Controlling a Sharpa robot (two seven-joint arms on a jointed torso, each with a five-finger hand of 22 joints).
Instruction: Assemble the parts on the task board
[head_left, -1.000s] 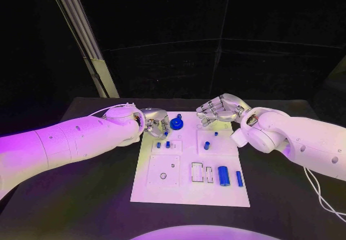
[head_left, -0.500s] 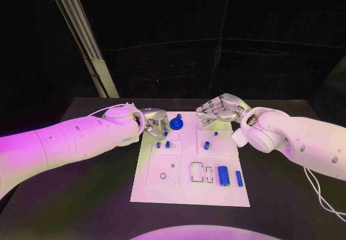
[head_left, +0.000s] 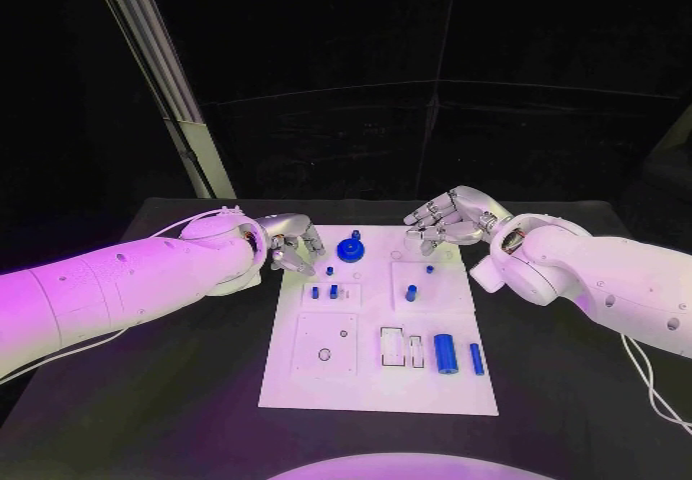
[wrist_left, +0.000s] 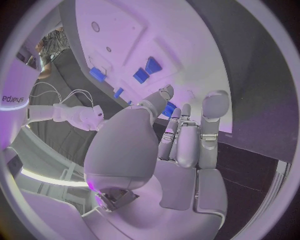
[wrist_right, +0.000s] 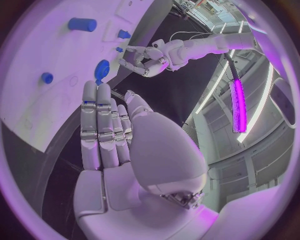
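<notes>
1. The task board (head_left: 378, 375) lies at the table's (head_left: 173, 400) centre; blue parts (head_left: 447, 352) sit near its right edge.
2. A blue round part (head_left: 351, 247) stands at the board's far edge.
3. Left hand (head_left: 293, 245): at the far-left corner, fingers curled, holding nothing.
4. Right hand (head_left: 450, 220): over the far-right corner, fingers together, empty.

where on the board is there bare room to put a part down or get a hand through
The near left corner of the task board is bare, below the square plate with two holes. The strip along the near edge, under the big blue cylinder, is free too. The far end is crowded: the left hand and right hand flank the blue knob and small pegs.
</notes>
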